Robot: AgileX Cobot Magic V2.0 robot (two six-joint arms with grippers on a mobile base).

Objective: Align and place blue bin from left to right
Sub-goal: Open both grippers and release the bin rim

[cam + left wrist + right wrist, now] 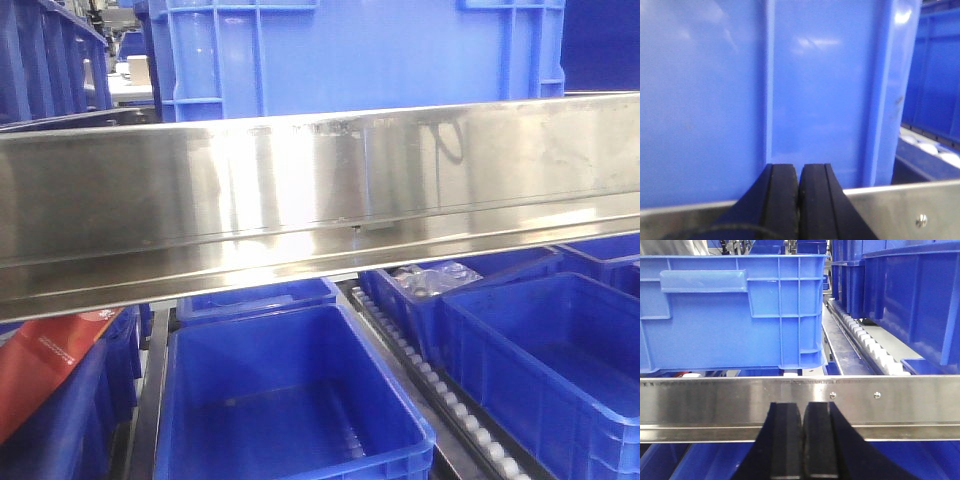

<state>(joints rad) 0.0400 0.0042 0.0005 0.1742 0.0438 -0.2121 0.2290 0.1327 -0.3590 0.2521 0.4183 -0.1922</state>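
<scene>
A large light-blue bin stands on the upper shelf behind the steel rail. In the left wrist view its ribbed wall fills the frame just beyond my left gripper, whose black pads are pressed together with nothing between them. The right wrist view shows the same bin from its side, with a handle lip at upper left. My right gripper sits in front of the steel rail, shut and empty. Neither gripper shows in the front view.
Below the rail are darker blue bins on roller tracks. A red-orange package leans at the lower left. More dark blue bins stack at the right beside a white roller strip.
</scene>
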